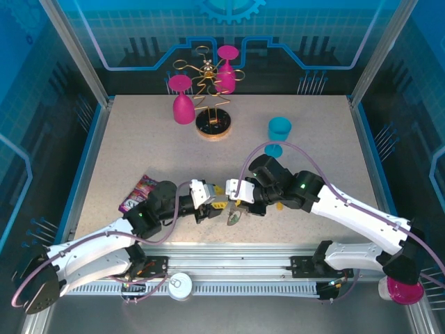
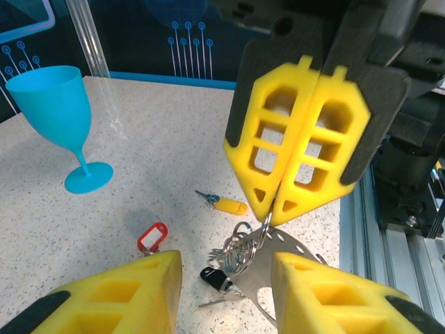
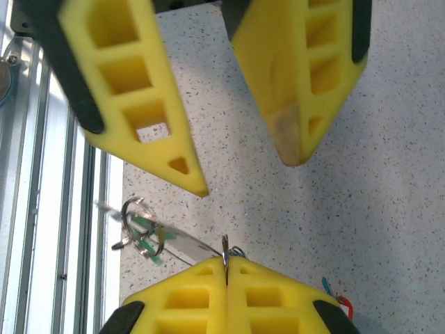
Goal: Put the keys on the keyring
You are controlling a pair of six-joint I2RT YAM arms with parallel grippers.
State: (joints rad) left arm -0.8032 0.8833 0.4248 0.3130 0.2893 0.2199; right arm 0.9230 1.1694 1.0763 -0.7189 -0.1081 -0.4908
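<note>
In the left wrist view the keyring (image 2: 292, 261), a grey metal loop with a cluster of small rings (image 2: 240, 250) and a black tag, hangs tilted well above the table. My right gripper (image 2: 270, 217) is shut on one of its small rings. My left gripper (image 2: 226, 259) is open, its yellow pads either side of the ring cluster and apart from it. On the table beyond lie the red key (image 2: 153, 236) and the yellow key (image 2: 229, 206). The right wrist view has the pinched ring at my right gripper (image 3: 226, 259), the keyring's green-tagged end (image 3: 142, 233), and the left gripper (image 3: 248, 175) open above.
A blue cup (image 1: 279, 132) stands behind the right arm. Pink cups and a wire rack (image 1: 212, 122) stand at the back. A purple packet (image 1: 139, 191) lies left of the left gripper (image 1: 211, 202). The table's front edge and metal rail (image 1: 229, 268) run below the keyring (image 1: 233, 217).
</note>
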